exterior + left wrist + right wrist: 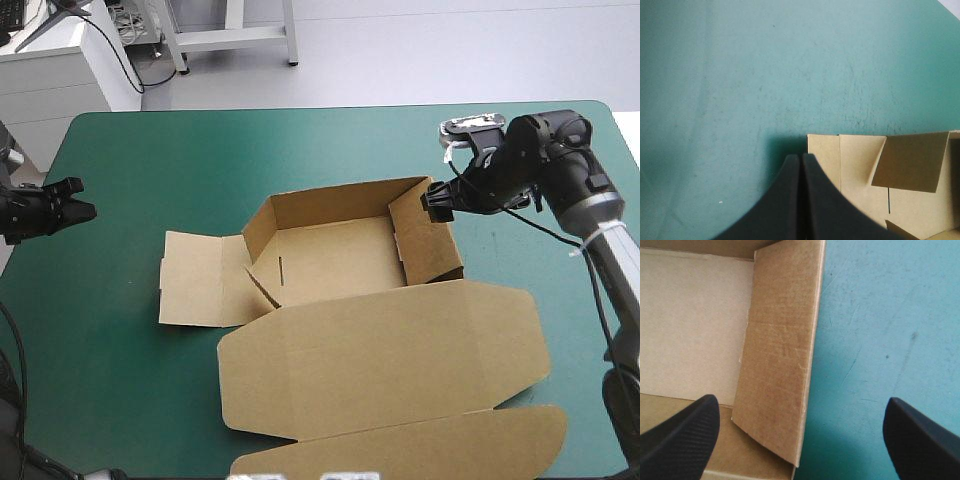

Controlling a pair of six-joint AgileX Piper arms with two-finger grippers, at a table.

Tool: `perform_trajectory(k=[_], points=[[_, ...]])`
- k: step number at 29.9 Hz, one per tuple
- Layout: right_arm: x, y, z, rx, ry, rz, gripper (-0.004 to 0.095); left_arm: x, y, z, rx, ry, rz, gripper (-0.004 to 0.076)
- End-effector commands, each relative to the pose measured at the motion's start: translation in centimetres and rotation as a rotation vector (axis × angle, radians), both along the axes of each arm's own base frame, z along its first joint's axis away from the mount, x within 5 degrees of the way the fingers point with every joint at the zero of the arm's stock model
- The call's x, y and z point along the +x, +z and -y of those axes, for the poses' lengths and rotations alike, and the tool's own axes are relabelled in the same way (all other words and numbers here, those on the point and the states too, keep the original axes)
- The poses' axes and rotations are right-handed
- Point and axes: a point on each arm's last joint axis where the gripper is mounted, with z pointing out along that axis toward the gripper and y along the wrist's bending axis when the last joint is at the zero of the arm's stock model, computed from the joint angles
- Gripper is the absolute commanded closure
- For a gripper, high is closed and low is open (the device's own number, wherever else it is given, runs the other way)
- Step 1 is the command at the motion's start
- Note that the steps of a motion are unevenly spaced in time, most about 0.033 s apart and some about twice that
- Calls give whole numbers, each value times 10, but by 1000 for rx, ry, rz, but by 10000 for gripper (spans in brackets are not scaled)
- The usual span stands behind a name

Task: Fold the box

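Tabletop (300,140): teal-green cover, with the brown board lying about its middle.
Box (330,262): an open tray at the centre of the tabletop, a little toward the right side.
Far wall (335,205): raised and upright.
Right wall (428,240): raised, leaning slightly.
Left flap (195,278): flat on the cover, not raised.
Lid (380,360): spread flat toward the near edge.
Left tool (85,211): fingers pressed together into one point, holding nothing. It hangs by the tabletop's left edge, well apart from the box. From its own wrist (800,156) the left flap lies just ahead.
Right tool (432,200): spread wide at the far end of the right wall. From its own wrist (801,401) one finger is over the tray's floor and the other over bare cover, with the wall between them. Whether either touches the board, I cannot tell.
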Motion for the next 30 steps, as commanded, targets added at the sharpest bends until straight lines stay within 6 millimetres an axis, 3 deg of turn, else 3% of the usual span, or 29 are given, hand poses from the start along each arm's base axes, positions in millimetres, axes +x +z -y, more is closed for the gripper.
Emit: perform_trajectory(k=[1,9,16,18,20,22,26,30], points=[[10,-5,-2,-1,-2,1,90,-3,25,6,-19,19,95,733],[43,-60,-12,-21,2,-144,93,-3,25,6,-38,33,87,733],[50,-73,-16,13,-2,-172,103,-3,26,6,-41,35,90,732],[50,-73,-16,13,-5,-172,148,-2,27,6,-51,38,97,733],[49,-73,-16,14,-8,-177,229,-2,27,6,-57,45,108,732],[48,-74,-16,10,-7,-191,412,-1,27,6,-56,47,110,733],[48,-77,-16,-5,29,-213,903,-2,27,6,-55,47,108,733],[50,-72,-16,-7,38,-189,908,-2,28,8,-80,32,107,732]])
